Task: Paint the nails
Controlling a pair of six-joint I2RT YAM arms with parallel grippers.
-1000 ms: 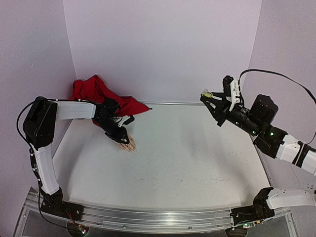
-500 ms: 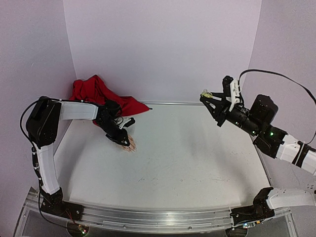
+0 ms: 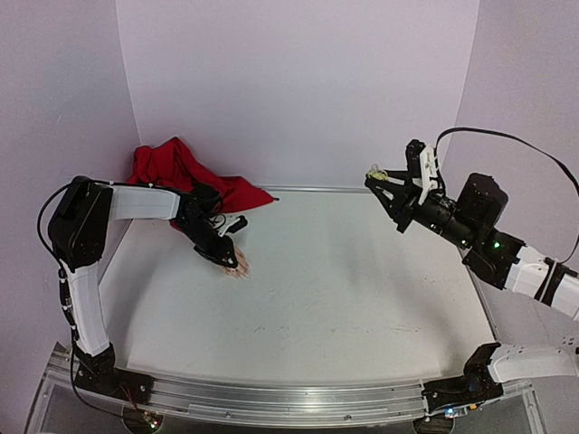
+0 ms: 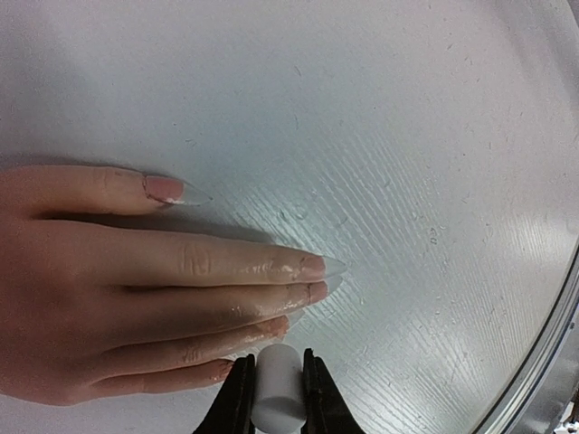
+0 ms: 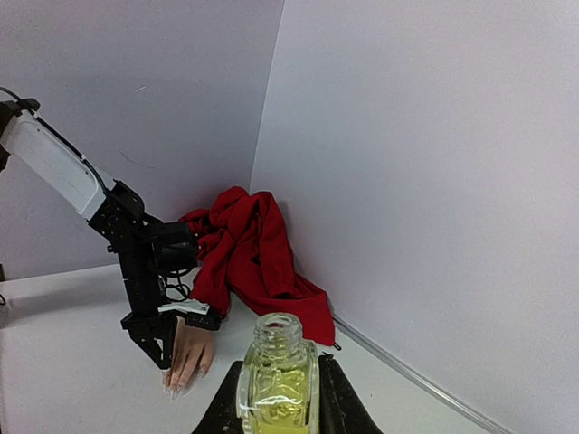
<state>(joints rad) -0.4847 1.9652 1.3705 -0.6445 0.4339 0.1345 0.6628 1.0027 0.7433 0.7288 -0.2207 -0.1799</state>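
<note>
The pale mannequin hand (image 3: pixel 238 265) lies flat on the white table, its red sleeve (image 3: pixel 181 172) bunched in the back left corner. In the left wrist view its long pointed nails (image 4: pixel 321 267) point right. My left gripper (image 3: pixel 224 255) is shut on a white cylindrical cap (image 4: pixel 278 389), held low just over the lower fingertips (image 4: pixel 271 325); any brush below the cap is hidden. My right gripper (image 3: pixel 380 178) is raised at the right, shut on an open glass bottle of yellowish liquid (image 5: pixel 278 371). The right wrist view also shows the hand (image 5: pixel 187 353) and sleeve (image 5: pixel 253 253).
The white table (image 3: pixel 362 289) has a metal rim along its back and right edges (image 3: pixel 479 307). Lilac walls (image 3: pixel 298 90) close in the back and sides. The left arm (image 5: pixel 145 262) stands over the hand.
My left arm has shifted slightly over the hand, its gripper staying at the fingertips. My right gripper holds the bottle almost still.
</note>
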